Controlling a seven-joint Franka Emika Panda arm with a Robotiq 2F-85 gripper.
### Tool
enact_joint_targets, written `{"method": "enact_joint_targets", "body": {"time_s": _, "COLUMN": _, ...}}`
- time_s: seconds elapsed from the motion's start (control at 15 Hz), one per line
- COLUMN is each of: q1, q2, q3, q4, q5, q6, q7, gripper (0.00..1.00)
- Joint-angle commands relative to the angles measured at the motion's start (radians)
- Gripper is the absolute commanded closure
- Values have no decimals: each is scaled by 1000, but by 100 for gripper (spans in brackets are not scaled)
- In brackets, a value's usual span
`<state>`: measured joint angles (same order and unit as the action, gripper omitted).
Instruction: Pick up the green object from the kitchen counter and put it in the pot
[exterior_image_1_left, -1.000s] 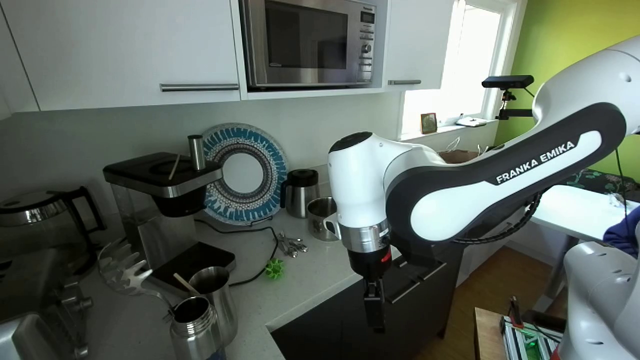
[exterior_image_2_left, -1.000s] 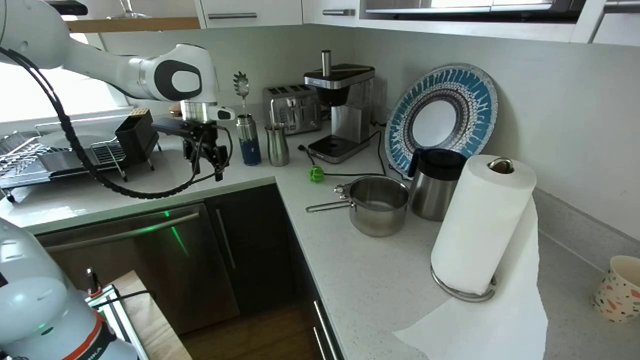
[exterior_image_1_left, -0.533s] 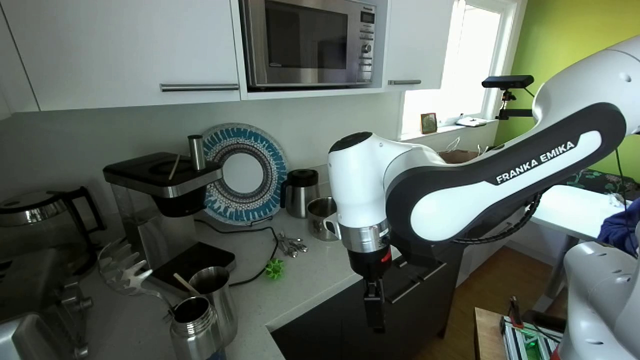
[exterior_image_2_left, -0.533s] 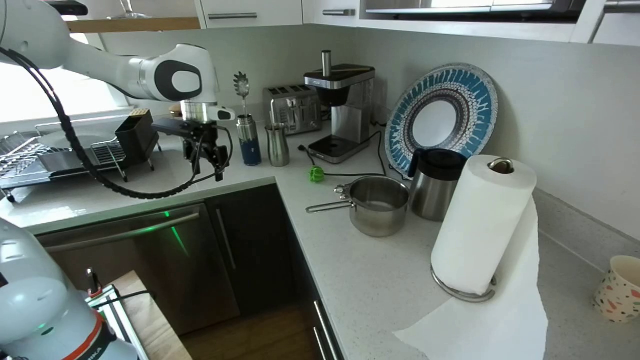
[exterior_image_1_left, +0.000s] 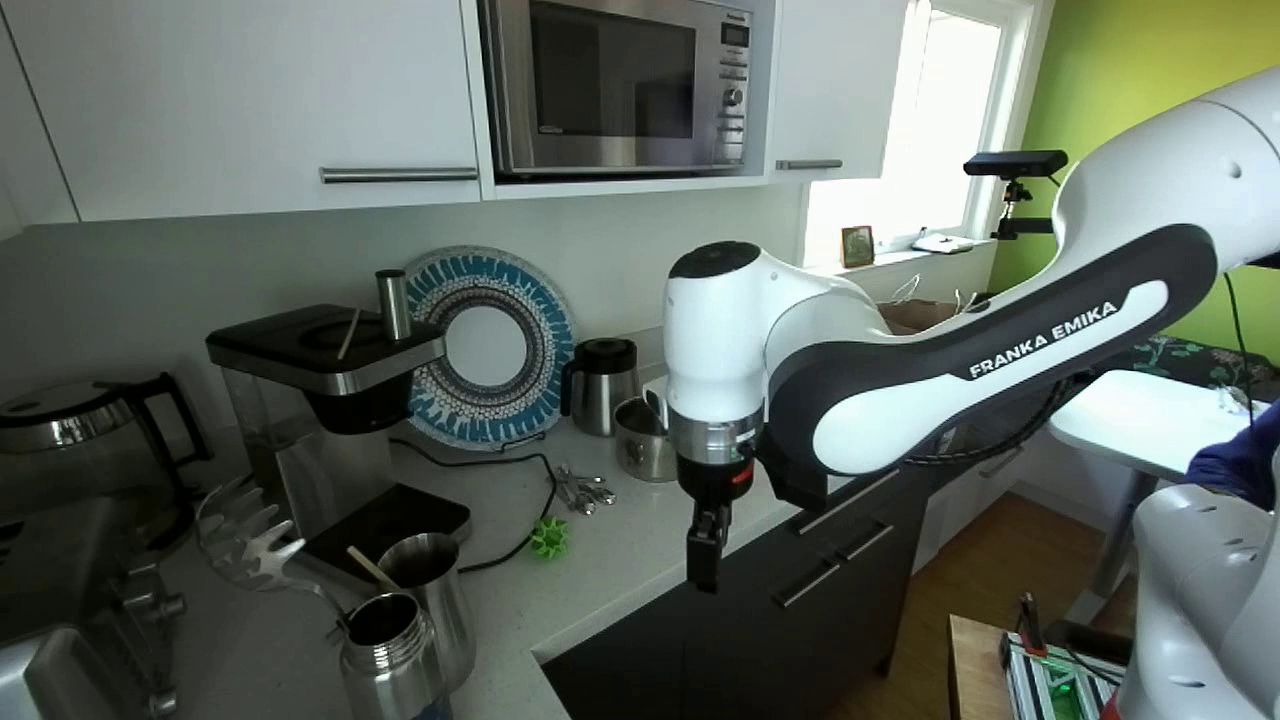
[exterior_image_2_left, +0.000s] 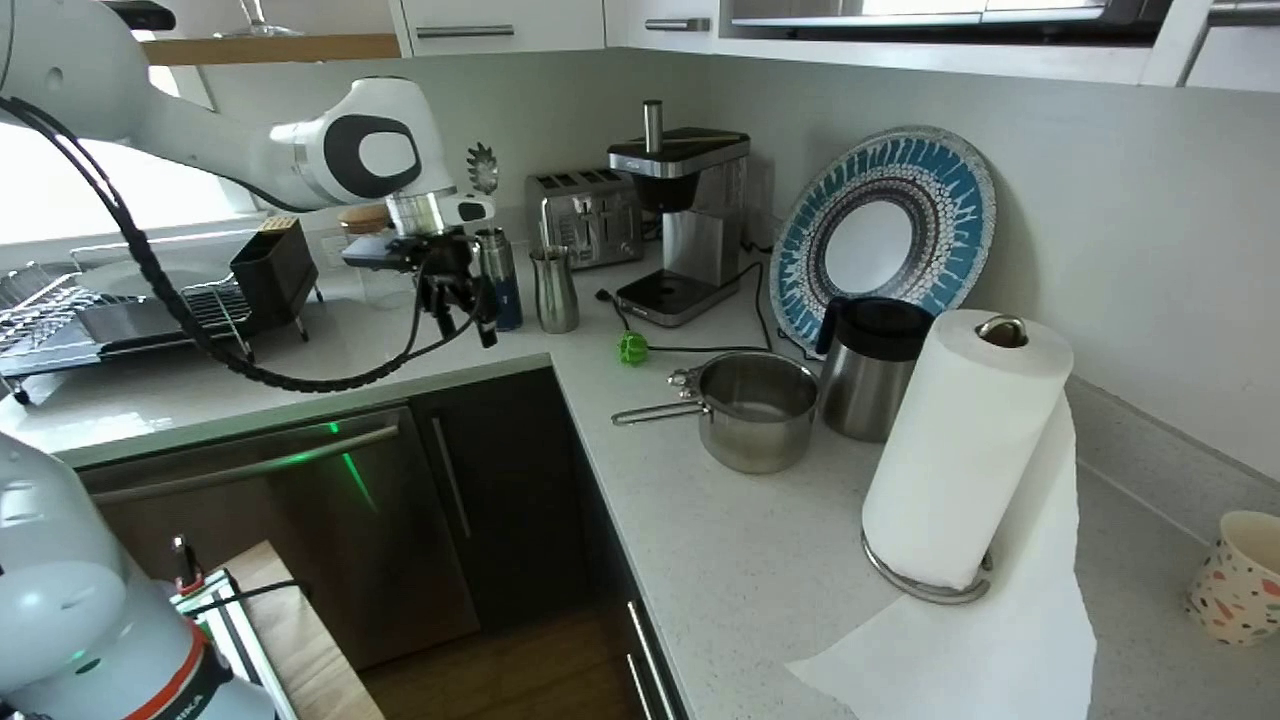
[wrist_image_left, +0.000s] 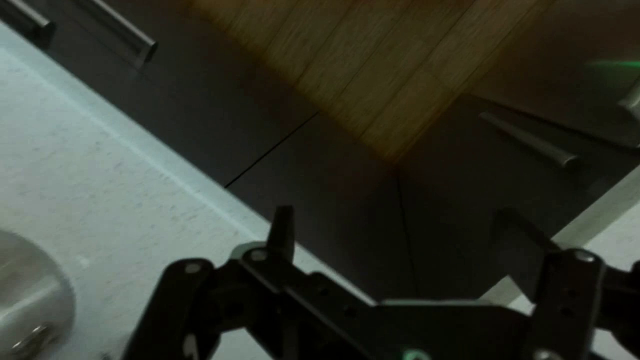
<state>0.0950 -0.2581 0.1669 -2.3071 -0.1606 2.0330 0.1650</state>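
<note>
The small bright green, spiky object (exterior_image_1_left: 549, 538) lies on the pale kitchen counter (exterior_image_1_left: 620, 545), beside a black cord; it also shows in an exterior view (exterior_image_2_left: 632, 348). It is not in the wrist view. The low steel pot (exterior_image_2_left: 758, 415) stands on the counter with its handle towards the counter edge; it is partly behind the arm in an exterior view (exterior_image_1_left: 645, 450). A round steel shape at the wrist view's lower left looks like the pot (wrist_image_left: 30, 295). My gripper (wrist_image_left: 395, 212) is open and empty, above and in front of the counter's inner corner, apart from the green object.
Measuring spoons (exterior_image_1_left: 585, 490) lie between the green object and the pot. A steel milk jug (exterior_image_2_left: 555, 290), a steel bottle (exterior_image_1_left: 385, 650) and a coffee maker (exterior_image_2_left: 690, 220) stand nearby. A ringed plate (exterior_image_2_left: 868, 245), thermal jug (exterior_image_2_left: 870, 370) and paper towel roll (exterior_image_2_left: 965, 450) stand beyond the pot.
The arm and gripper have moved towards the counter corner, left and up in an exterior view. The gripper is nearer the green object. The green object and pot have not moved.
</note>
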Motion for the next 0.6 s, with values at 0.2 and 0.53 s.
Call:
{"method": "enact_joint_targets", "body": {"time_s": 0.2, "q1": -32, "q2": 33, "q3": -155, "q4": 42, "q5": 140, "q6": 253, "q7": -255, "gripper": 0}}
{"method": "enact_joint_targets", "body": {"time_s": 0.53, "q1": -45, "q2": 21, "q3": -195, "q4": 49, "q5": 257, "q6": 259, "q7": -383, "gripper": 0}}
